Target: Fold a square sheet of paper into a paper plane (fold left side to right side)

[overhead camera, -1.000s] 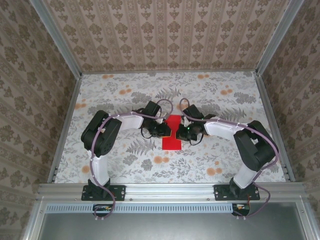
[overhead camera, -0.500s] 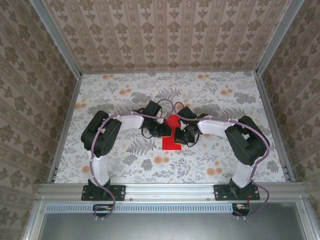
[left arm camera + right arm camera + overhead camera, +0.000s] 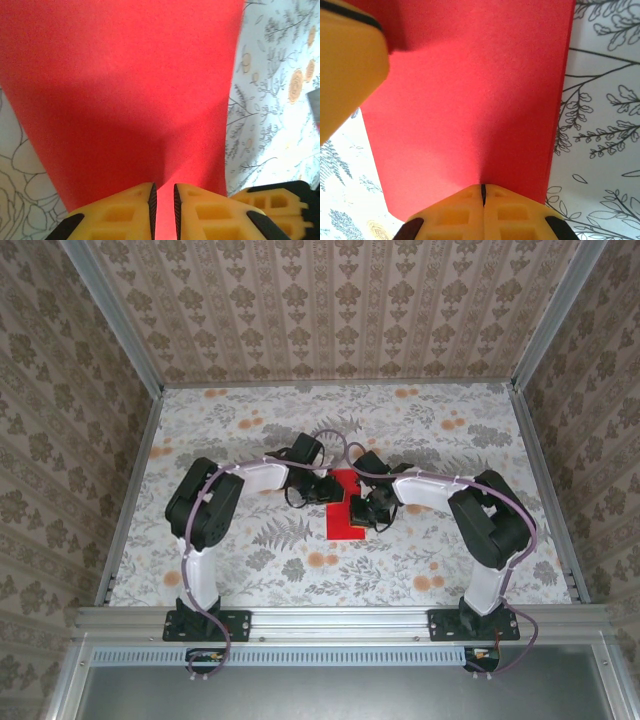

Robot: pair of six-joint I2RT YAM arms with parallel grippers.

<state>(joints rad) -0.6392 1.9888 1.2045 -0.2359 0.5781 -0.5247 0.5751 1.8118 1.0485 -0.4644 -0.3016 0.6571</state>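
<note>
The square sheet of paper (image 3: pixel 341 526) lay in the middle of the top view on the flower-printed table (image 3: pixel 250 570), between the two arms, showing as a narrow red upright strip with its lower part clear of both hands. The left hand (image 3: pixel 325 492) met it from the left and the right hand (image 3: pixel 362 510) from the right, a little lower in the frame. In the left wrist view the left hand (image 3: pixel 163 192) had its yellow fingers drawn almost together over the paper (image 3: pixel 125 100), a thin red line showing between them, and the sheet lay flat beneath them. In the right wrist view the right hand (image 3: pixel 483 189) was pressed shut on top of the sheet, the red surface running away flat with a straight edge along the right of the frame. A yellow finger (image 3: pixel 345 65), presumably the left hand's, sat at the upper left there, so the hands worked close together. Pressing the paper with the right hand probably kept it pinned while the left hand moved over it for the left-to-right fold.
</note>
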